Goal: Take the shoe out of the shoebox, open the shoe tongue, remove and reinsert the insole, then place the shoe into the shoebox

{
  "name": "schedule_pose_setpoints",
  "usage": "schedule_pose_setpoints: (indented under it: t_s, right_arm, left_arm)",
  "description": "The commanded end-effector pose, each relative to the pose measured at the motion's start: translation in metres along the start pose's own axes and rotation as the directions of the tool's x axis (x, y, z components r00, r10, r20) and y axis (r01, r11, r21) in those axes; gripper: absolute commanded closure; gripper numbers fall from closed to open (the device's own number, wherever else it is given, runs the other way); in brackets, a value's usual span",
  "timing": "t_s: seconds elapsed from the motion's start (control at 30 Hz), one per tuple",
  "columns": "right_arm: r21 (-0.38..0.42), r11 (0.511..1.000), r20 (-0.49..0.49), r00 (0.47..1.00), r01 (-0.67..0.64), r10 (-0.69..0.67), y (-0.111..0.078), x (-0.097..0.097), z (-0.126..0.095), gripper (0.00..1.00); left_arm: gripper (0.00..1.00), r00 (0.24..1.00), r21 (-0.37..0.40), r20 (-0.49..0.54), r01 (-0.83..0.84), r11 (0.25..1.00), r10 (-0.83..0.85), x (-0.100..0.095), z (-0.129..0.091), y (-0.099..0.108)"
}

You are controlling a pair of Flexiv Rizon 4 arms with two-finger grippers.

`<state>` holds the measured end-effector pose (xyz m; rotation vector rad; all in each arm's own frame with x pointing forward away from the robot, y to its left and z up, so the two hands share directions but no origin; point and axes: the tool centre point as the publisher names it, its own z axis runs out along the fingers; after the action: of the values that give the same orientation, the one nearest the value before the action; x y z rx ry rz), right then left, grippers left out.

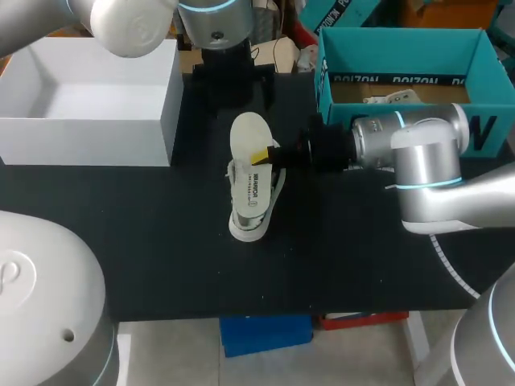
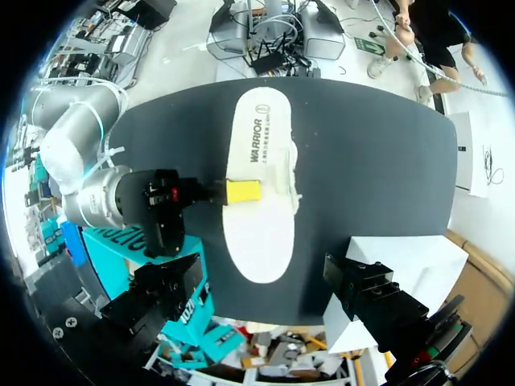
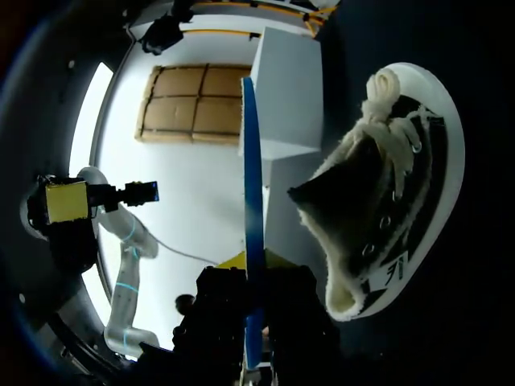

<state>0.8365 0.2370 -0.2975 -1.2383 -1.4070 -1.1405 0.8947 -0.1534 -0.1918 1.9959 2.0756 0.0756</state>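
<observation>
A white-soled shoe (image 1: pixel 246 228) stands on the black table, mid-table. The white insole (image 1: pixel 249 134) hovers flat just above it, hiding most of it. My right gripper (image 1: pixel 268 154) comes in from the right and is shut on the insole's edge. In the right wrist view the insole (image 3: pixel 251 201) shows edge-on, blue underneath, between the fingers, with the shoe (image 3: pixel 386 201) beside it, laces loose. In the left wrist view the printed insole (image 2: pixel 257 201) lies straight below, and the shoe's edge (image 2: pixel 293 165) peeks out. My left gripper (image 2: pixel 269 291) hangs high above, open and holding nothing.
An open white box (image 1: pixel 88 133) stands at the table's back left. An open teal box (image 1: pixel 402 40) with some paper inside stands at the back right, just behind my right arm (image 1: pixel 402 145). The table's front half is bare black surface (image 1: pixel 161 257).
</observation>
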Motion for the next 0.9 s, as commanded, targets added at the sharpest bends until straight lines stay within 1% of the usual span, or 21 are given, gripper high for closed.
schedule_pose_setpoints:
  t_s: [0.03,0.27,0.43,0.53,0.7,0.77,0.9]
  right_arm:
    - [0.000,1.000,0.004,1.000,-0.001,0.001,0.000,0.000,0.000,1.00]
    - [0.000,1.000,0.004,1.000,-0.001,0.001,0.000,0.000,0.000,1.00]
    - [0.000,1.000,0.004,1.000,-0.001,0.001,0.000,0.000,0.000,1.00]
    - [0.000,1.000,0.004,1.000,-0.001,0.001,0.000,0.000,0.000,1.00]
    - [0.000,1.000,0.004,1.000,-0.001,0.001,0.000,0.000,0.000,1.00]
    - [0.000,1.000,0.004,1.000,-0.001,0.001,0.000,0.000,0.000,1.00]
    - [0.000,1.000,0.004,1.000,-0.001,0.001,0.000,0.000,0.000,1.00]
  left_arm:
    - [0.00,1.000,0.020,0.001,0.001,1.000,-0.001,0.002,0.008,0.020]
    - [0.00,1.000,0.067,0.009,0.021,0.998,-0.022,0.004,0.025,0.056]
    - [0.00,1.000,0.097,0.021,0.017,0.995,-0.019,-0.001,0.035,0.077]
    - [0.00,1.000,0.103,0.018,0.006,0.995,-0.008,-0.005,0.036,0.087]
    - [0.00,1.000,0.118,0.002,-0.004,0.993,0.003,-0.013,0.034,0.094]
    - [0.00,1.000,0.118,0.000,-0.007,0.993,0.007,-0.015,0.032,0.091]
    - [0.00,1.000,0.122,-0.003,-0.009,0.992,0.010,-0.015,0.027,0.081]
